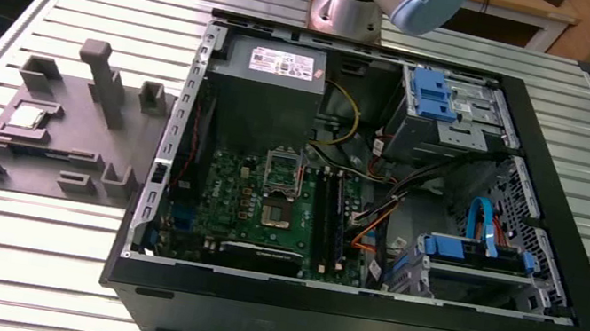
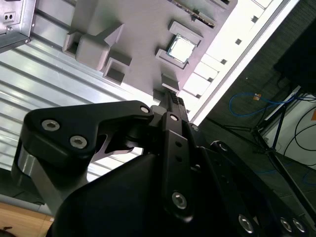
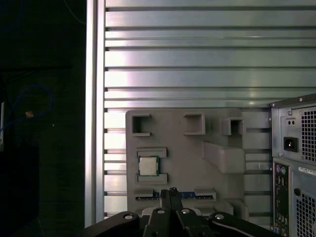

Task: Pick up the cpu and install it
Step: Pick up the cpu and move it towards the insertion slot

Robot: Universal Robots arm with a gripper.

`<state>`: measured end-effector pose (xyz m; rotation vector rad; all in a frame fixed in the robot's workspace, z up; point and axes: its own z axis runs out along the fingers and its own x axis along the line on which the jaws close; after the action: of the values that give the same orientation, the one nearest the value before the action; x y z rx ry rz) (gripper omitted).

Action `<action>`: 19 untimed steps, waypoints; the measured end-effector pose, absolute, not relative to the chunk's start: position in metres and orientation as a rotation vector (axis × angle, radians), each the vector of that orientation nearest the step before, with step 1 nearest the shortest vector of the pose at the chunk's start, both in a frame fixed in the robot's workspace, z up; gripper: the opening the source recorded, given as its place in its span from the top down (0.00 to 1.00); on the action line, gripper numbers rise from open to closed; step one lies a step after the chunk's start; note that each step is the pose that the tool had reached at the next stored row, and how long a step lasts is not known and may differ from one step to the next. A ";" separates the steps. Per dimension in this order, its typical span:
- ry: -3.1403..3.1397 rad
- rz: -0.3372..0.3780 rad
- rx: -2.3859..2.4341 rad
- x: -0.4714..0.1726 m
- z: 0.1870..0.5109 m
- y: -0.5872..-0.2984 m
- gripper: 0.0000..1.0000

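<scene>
On the grey plastic fixture (image 3: 182, 148) lies the square silvery cpu (image 3: 148, 166).

Soft light from above fills your exterior view: the ribbed metal table (image 1: 15, 263) shines in pale bands, while the inside of the open computer case (image 1: 557, 317) stays dim and shadowed. In your second wrist view, glare burns the table's edge to plain white and the cpu (image 2: 181, 48) glints. In your first wrist view the table gleams gently, the grey fixture (image 3: 182, 158) casts small shadows, and everything beyond the table's edge is nearly black.
</scene>
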<state>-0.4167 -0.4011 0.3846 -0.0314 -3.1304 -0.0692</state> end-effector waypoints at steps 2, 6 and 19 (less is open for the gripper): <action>-3.130 -0.069 -0.031 -0.417 0.385 -0.401 0.90; -3.130 -0.069 -0.031 -0.417 0.385 -0.401 0.89; -3.130 -0.069 -0.024 -0.417 0.384 -0.401 0.47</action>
<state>-0.4167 -0.4009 0.3841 -0.0236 -3.1302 -0.0693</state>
